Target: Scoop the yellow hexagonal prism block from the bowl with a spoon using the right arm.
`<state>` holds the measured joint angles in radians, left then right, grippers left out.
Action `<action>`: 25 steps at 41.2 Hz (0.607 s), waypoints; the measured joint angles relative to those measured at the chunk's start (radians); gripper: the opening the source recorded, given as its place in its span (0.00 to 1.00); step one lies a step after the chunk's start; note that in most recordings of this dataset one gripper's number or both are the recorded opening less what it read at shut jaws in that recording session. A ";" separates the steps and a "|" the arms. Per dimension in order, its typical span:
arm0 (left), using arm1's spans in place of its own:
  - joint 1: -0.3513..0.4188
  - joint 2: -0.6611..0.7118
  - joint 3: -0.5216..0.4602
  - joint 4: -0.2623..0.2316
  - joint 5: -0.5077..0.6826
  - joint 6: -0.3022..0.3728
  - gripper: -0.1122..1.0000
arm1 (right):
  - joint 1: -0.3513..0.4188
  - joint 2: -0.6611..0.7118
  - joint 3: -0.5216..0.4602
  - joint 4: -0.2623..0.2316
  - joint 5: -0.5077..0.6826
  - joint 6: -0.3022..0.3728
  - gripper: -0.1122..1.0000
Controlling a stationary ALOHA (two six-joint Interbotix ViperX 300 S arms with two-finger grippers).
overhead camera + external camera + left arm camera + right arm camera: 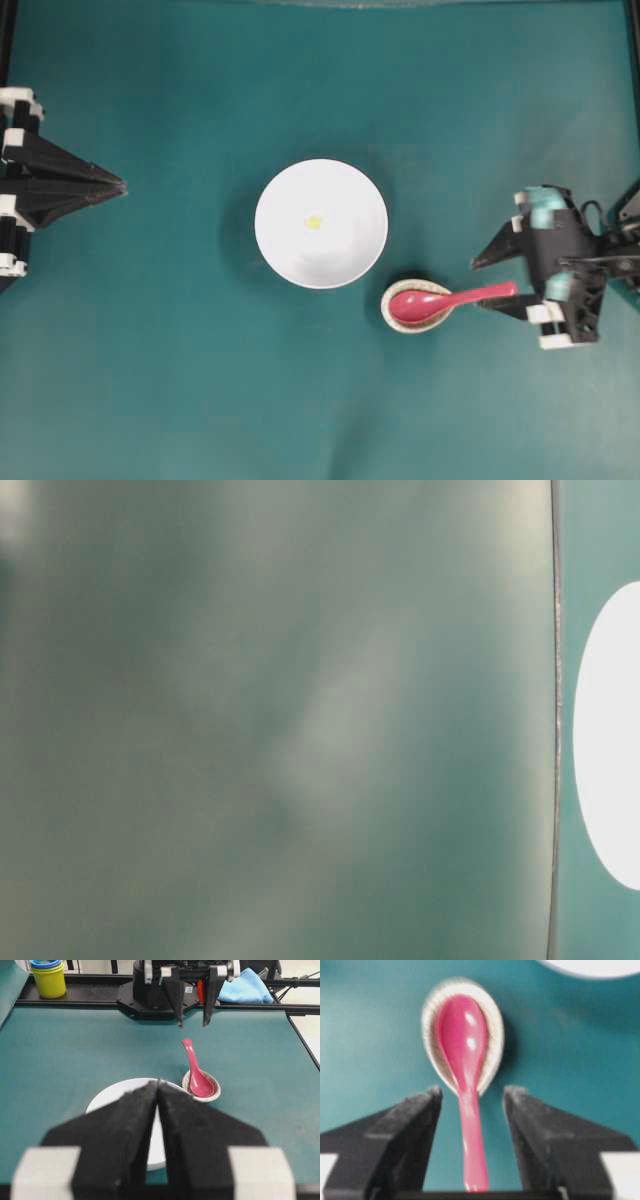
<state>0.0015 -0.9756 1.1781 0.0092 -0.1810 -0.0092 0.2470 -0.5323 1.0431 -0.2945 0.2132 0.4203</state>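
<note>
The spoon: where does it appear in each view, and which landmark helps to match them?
Overhead: spoon lower right of centre.
Table-level: not in it.
Left wrist: right of centre, handle pointing away.
Right wrist: centre, handle between open fingers.
Shared landmark: the speckled spoon rest under its scoop.

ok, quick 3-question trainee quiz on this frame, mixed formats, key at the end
1. True or false: the spoon has its scoop resting in the small speckled spoon rest.
2. Where is the yellow block? A) on the table beside the bowl B) inside the white bowl C) in the spoon's scoop
3. Fill in: the right pincer is ____, its fingers either side of the spoon handle, while the left pincer is ____.

Key: 1 true; 2 B; 3 open, shut
</note>
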 measured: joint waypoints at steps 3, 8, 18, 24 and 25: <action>0.000 0.000 0.000 -0.002 0.000 0.000 0.18 | 0.000 -0.026 0.051 -0.034 -0.092 -0.002 0.61; 0.000 0.000 0.000 -0.002 0.000 0.000 0.18 | -0.005 -0.034 0.112 -0.078 -0.206 -0.002 0.60; -0.002 0.000 -0.003 0.000 -0.002 0.002 0.18 | -0.083 -0.006 0.190 -0.106 -0.420 -0.002 0.59; 0.000 0.000 -0.005 -0.002 -0.002 0.002 0.18 | -0.149 0.025 0.244 -0.110 -0.594 -0.002 0.59; -0.002 0.000 -0.005 -0.002 -0.002 0.002 0.18 | -0.158 0.031 0.252 -0.112 -0.620 -0.003 0.59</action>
<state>0.0000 -0.9756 1.1735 0.0077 -0.1825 -0.0077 0.0890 -0.5016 1.2947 -0.4065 -0.4065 0.4172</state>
